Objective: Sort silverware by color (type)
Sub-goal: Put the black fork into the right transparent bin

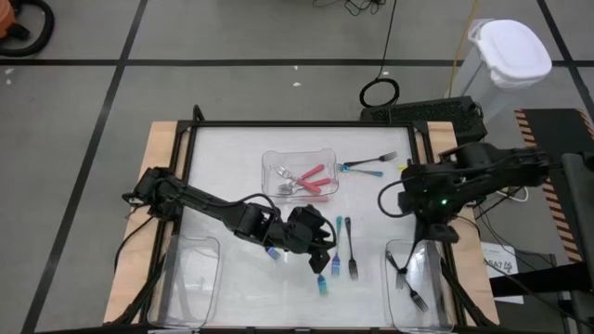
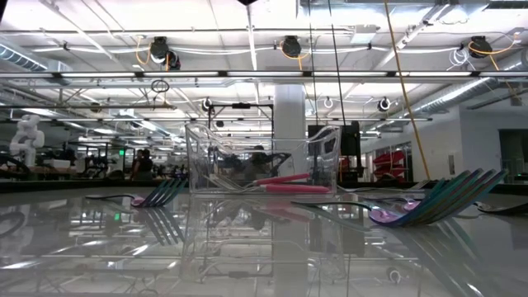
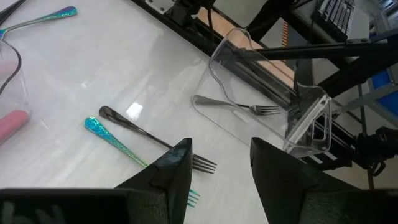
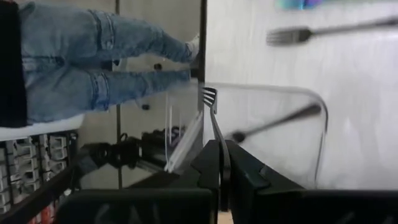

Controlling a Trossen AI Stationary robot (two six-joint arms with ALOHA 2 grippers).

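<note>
I look down on a white surface (image 1: pixel 232 176) framed in black, with both of my dark arms over it. My left gripper (image 1: pixel 320 252) hangs well above the middle of the surface, near the front. Its fingers (image 3: pixel 171 171) stand parted with nothing between them. Just past them lie a dark grey fork (image 3: pixel 155 138) and a teal-handled fork (image 3: pixel 134 154), side by side and nearly touching. From above, another teal-handled piece (image 1: pixel 322 282) lies just in front of that gripper.

My right gripper (image 1: pixel 430 234) sits at the right side, above a clear tray (image 1: pixel 419 288) at the front right corner. Its fingers (image 4: pixel 245 171) are clenched on a dark grey fork (image 4: pixel 214 121), tines pointing away from the wrist, right at the tray's rim. Another dark grey utensil (image 4: pixel 277 122) already lies inside that tray.

A second clear tray (image 1: pixel 299 173) stands in the middle toward the back, holding pink-handled silverware (image 1: pixel 314 178) crossed together. From table height, the pink handles (image 2: pixel 289 183) show through its walls. Just to its right, a teal-handled fork and a dark grey fork lie loose on the surface. A third clear tray (image 1: pixel 192 278) sits at the front left.

Beside the table, a person's legs in blue jeans (image 4: pixel 93 68) show in the right wrist view.
</note>
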